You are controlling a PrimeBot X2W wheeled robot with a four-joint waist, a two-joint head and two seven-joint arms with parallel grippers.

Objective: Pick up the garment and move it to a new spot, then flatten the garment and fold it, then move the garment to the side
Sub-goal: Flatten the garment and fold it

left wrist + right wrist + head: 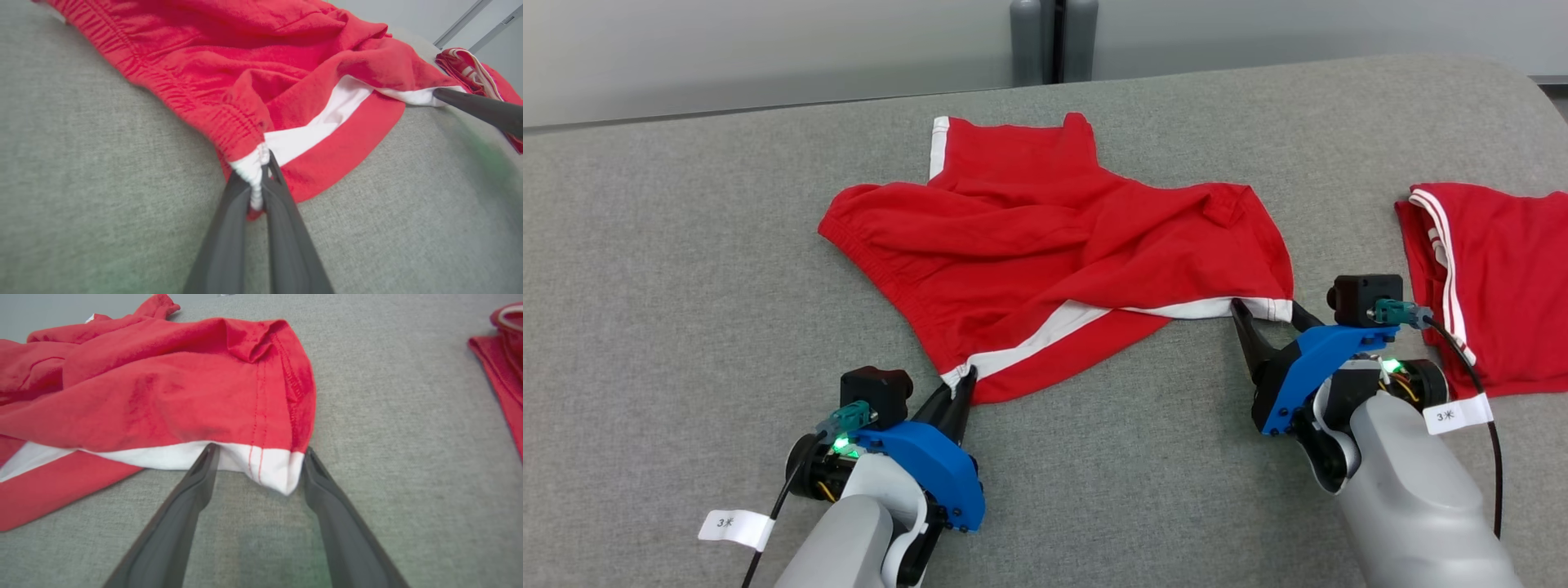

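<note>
a: where were the red shorts (1054, 245) lying?

b: in the middle of the head camera's frame, crumpled on the grey cloth surface (686, 286). the ribbed waistband (882, 269) ran down the left side, and one white-edged leg pointed to the top of the frame.

a: and the left claw (962, 385)?

b: lower left of the frame, pinched tight on the near corner of the shorts. in its own wrist camera the two dark fingers (229, 228) were pressed together at the lower middle. a bunch of white hem (255, 173) was squeezed between their tips. the corner looked a little lifted, but i couldn't tell if it was off the cloth.

a: what about the right claw (1267, 310)?

b: lower right, spread wide and gripping nothing. in its wrist camera the white corner of the other leg (282, 469) sat between the fingertips in the middle of the frame. the tip on the left overlapped the white band, and the tip on the right stood just beside the corner. i couldn't tell if either one touched the fabric.

a: anything else on the cloth?

b: another red piece with white stripes (1503, 278), at the right edge of the head frame. it lay well apart from the shorts, just beyond the right arm.
</note>
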